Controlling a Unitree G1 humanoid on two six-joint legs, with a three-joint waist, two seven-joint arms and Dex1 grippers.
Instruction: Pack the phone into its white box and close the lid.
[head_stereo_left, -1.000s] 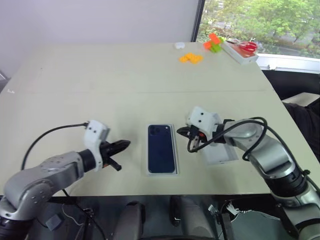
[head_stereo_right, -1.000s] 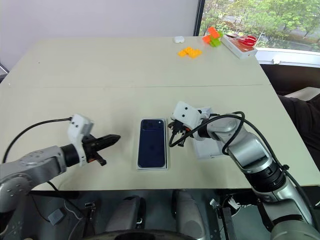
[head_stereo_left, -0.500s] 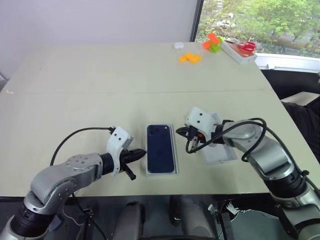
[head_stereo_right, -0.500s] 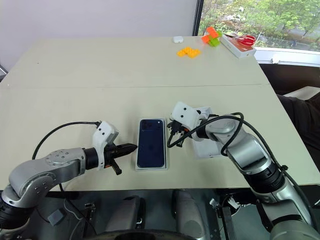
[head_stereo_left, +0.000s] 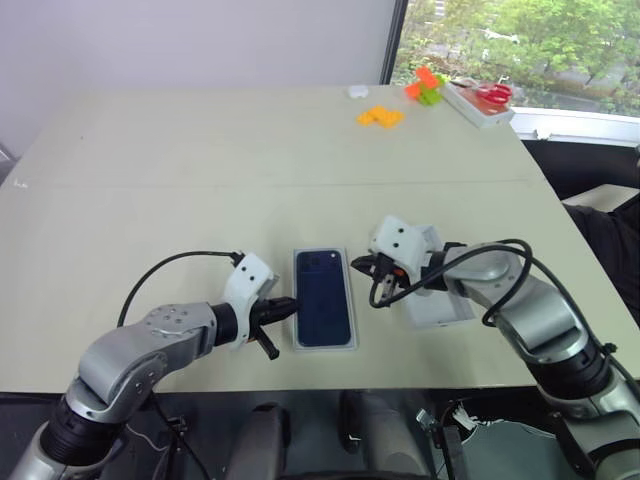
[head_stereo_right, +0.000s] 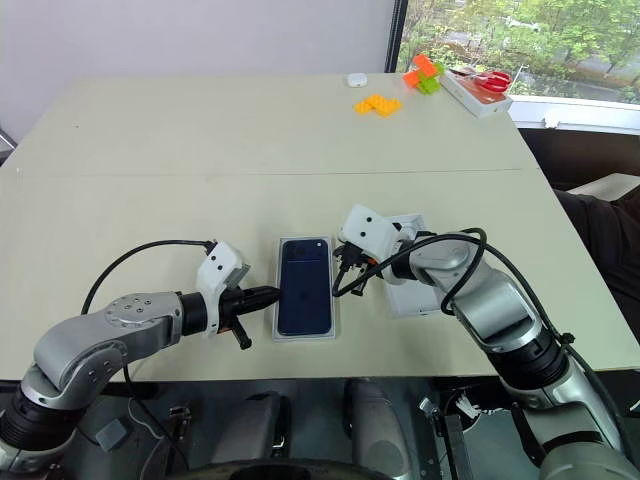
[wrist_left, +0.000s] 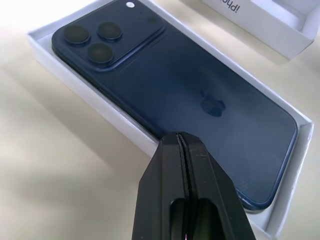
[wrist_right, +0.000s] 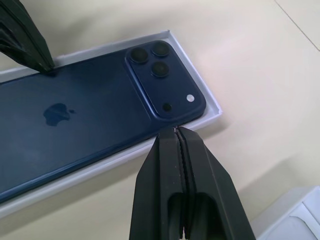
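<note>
The dark navy phone (head_stereo_left: 323, 310) lies back up, camera cluster at the far end, inside the shallow white box (head_stereo_left: 325, 347) near the table's front edge. My left gripper (head_stereo_left: 290, 304) is shut, and its tip rests at the box's left rim about halfway along; the left wrist view shows that tip (wrist_left: 181, 137) over the rim (wrist_left: 90, 95). My right gripper (head_stereo_left: 358, 265) is also shut, its tip (wrist_right: 176, 131) hovering just right of the right rim beside the camera cluster. The lid (head_stereo_left: 440, 308) lies on the table to the right of the box, partly under my right arm.
At the far right of the table are orange bricks (head_stereo_left: 381, 116), an orange and green piece (head_stereo_left: 427, 85), a white tray holding red scissors (head_stereo_left: 483, 100) and a small white object (head_stereo_left: 358, 91). The table's front edge runs just below the box.
My left gripper has moved right, from a hand's width away up to the box's left rim. The right gripper, the phone and the lid have stayed put.
</note>
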